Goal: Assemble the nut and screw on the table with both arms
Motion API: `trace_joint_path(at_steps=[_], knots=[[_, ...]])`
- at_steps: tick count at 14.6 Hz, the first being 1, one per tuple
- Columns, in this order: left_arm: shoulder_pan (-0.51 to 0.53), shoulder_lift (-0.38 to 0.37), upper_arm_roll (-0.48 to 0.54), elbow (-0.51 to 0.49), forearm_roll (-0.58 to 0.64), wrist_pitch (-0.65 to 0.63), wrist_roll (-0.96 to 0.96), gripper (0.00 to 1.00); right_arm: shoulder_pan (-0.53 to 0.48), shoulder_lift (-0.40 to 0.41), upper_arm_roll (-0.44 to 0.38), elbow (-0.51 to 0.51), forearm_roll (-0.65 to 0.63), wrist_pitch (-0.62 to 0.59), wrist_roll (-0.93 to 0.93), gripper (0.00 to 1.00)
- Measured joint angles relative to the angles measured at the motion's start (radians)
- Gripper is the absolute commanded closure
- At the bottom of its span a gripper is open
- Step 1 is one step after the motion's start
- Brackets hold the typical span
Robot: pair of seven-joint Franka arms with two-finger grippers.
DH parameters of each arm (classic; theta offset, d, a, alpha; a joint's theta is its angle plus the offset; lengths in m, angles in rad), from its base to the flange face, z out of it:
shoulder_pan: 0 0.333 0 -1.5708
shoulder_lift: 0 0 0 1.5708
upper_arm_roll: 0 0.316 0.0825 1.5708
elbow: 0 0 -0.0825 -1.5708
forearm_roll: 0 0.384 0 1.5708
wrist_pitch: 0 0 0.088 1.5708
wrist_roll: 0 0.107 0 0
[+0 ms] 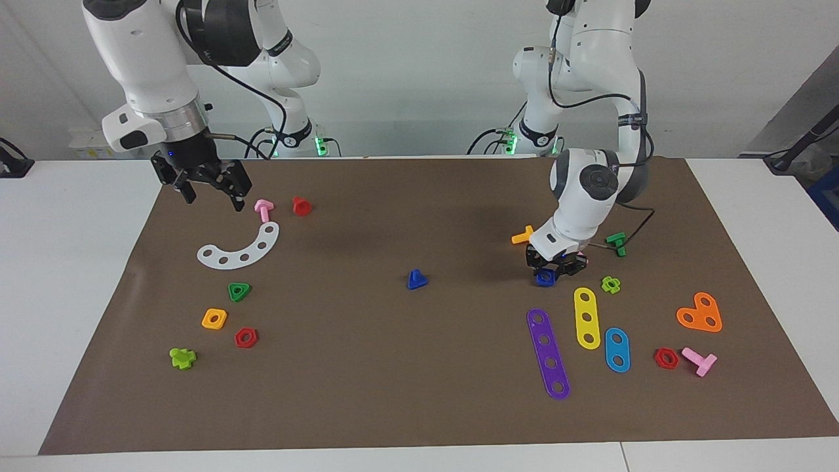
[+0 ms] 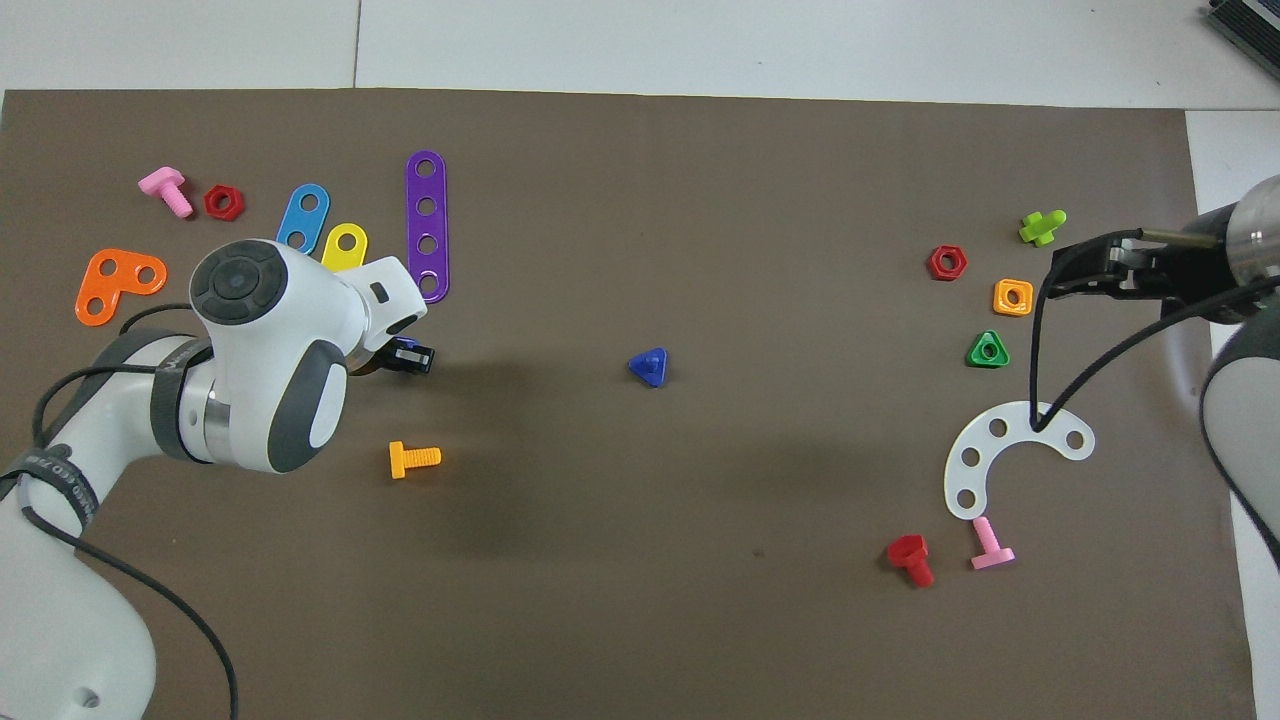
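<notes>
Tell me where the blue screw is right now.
The screw stands alone mid-mat on the table, untouched, between the orange bolt and the green triangular nut.

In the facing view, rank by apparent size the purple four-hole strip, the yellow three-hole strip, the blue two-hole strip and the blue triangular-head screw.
1. Purple four-hole plastic strip, longest.
2. Yellow three-hole plastic strip.
3. Blue two-hole plastic strip.
4. Dark-blue triangular-head plastic screw, smallest.
The three strips lie together, so nearness hardly affects it.
</notes>
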Motion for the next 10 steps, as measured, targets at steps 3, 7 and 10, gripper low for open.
trace_joint_path(at_steps=[3, 7, 10], knots=[[-0.111, 0.012, -0.006, 0.122, -0.02, -0.101, -0.28, 1.0, 0.004, 0.0, 0.001, 0.037, 0.002, -0.079, -0.018, 0.0], [-0.246, 0.058, -0.008, 0.2, -0.129, -0.1, -0.485, 1.0, 0.008, 0.002, 0.007, 0.038, 0.003, -0.11, -0.018, 0.0], [-0.304, 0.121, -0.008, 0.307, -0.16, -0.098, -0.602, 1.0, 0.009, 0.002, 0.011, 0.036, 0.003, -0.121, -0.018, 0.0]])
